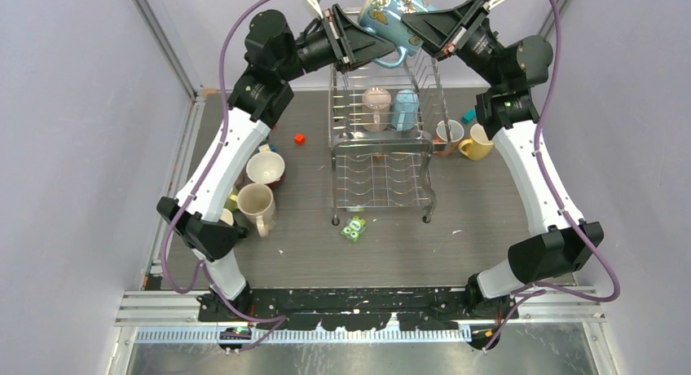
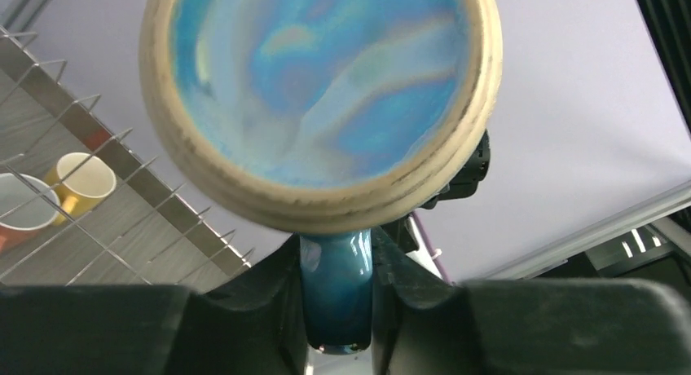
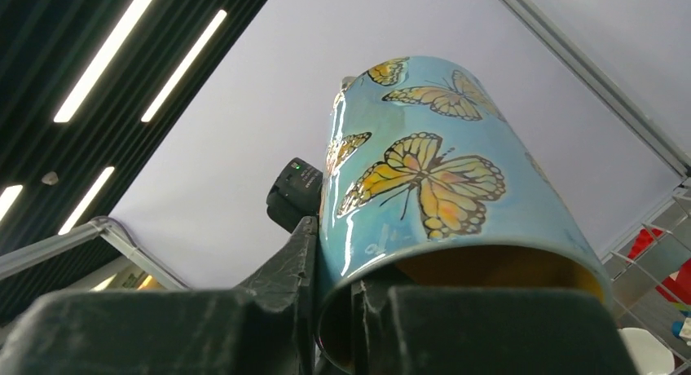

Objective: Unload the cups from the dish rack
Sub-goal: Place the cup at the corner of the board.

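A pink mug point(image 1: 376, 106) and a pale blue mug point(image 1: 405, 108) sit in the rack point(image 1: 383, 175); high above it the left arm point(image 1: 244, 130) and right arm point(image 1: 521, 155) reach inward, the left gripper point(image 2: 336, 289) clamping the butterfly mug point(image 1: 389, 6) by its handle, the right gripper point(image 3: 334, 310) closed on its rim

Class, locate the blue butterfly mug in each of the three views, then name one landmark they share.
Top external: blue butterfly mug at top centre, above the dish rack.
Left wrist: mug fills upper centre, round end on; left gripper pinches its handle.
Right wrist: mug centre right, right gripper clamped on its rim.
Shared landmark: the dish rack's wires, at the left edge in left wrist, lower right corner in right wrist.
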You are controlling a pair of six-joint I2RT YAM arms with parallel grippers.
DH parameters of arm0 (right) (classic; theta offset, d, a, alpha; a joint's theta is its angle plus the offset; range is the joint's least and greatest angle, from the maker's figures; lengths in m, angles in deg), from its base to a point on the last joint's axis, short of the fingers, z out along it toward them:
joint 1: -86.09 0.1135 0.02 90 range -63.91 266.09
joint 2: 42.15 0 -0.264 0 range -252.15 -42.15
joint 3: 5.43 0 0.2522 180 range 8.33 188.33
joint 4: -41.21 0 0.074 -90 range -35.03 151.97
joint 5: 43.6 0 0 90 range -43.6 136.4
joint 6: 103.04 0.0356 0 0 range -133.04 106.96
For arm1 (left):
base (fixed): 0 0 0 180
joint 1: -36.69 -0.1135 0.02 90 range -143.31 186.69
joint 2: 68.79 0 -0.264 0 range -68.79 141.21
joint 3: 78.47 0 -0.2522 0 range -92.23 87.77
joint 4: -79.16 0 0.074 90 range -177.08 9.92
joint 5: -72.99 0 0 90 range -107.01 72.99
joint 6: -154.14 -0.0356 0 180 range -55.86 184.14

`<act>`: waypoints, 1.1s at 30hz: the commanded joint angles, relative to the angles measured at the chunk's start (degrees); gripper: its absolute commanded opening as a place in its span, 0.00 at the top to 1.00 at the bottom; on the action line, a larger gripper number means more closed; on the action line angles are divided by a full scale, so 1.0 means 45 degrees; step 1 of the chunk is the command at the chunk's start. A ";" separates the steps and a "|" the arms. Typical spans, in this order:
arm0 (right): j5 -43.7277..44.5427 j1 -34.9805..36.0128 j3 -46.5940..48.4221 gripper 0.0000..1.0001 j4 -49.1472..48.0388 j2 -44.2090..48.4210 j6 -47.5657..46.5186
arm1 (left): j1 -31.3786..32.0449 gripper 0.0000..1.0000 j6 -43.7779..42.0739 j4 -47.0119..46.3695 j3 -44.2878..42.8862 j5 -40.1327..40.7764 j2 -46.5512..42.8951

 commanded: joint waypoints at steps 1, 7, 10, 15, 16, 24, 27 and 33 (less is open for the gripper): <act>0.0258 0.0142 0.0483 0.99 -0.0193 0.0406 -0.0424 | -0.0045 0.60 -0.0265 -0.1833 0.0165 -0.0078 -0.1129; 0.0828 0.0162 0.1391 0.99 0.0792 0.0380 -0.1154 | -0.0043 0.37 -0.0303 -0.1843 0.0490 0.0046 -0.1295; 0.1361 0.0168 0.2178 0.99 0.2200 0.0454 -0.2331 | -0.0043 0.25 -0.0426 -0.1723 0.0606 0.0116 -0.1380; 0.2425 0.0167 0.3065 0.99 0.3934 0.0713 -0.3649 | -0.0043 0.06 -0.1239 -0.0852 0.0718 0.0443 -0.1710; 0.2625 0.0163 0.3172 0.99 0.4289 0.0762 -0.3883 | -0.0043 0.04 -0.1423 -0.0696 0.0744 0.0553 -0.1781; 0.4541 0.0167 0.3961 0.99 0.7449 0.1535 -0.6013 | -0.0044 0.00 -0.3121 0.1204 0.0650 0.1218 -0.2365; 0.5437 0.0157 0.4258 0.99 0.8775 0.1831 -0.6911 | -0.0049 0.00 -0.3798 0.1817 0.0902 0.1544 -0.2842; 0.7547 0.0162 0.4999 0.99 1.1308 0.2117 -0.8875 | -0.0043 0.00 -0.4457 0.2114 0.2102 0.1815 -0.4067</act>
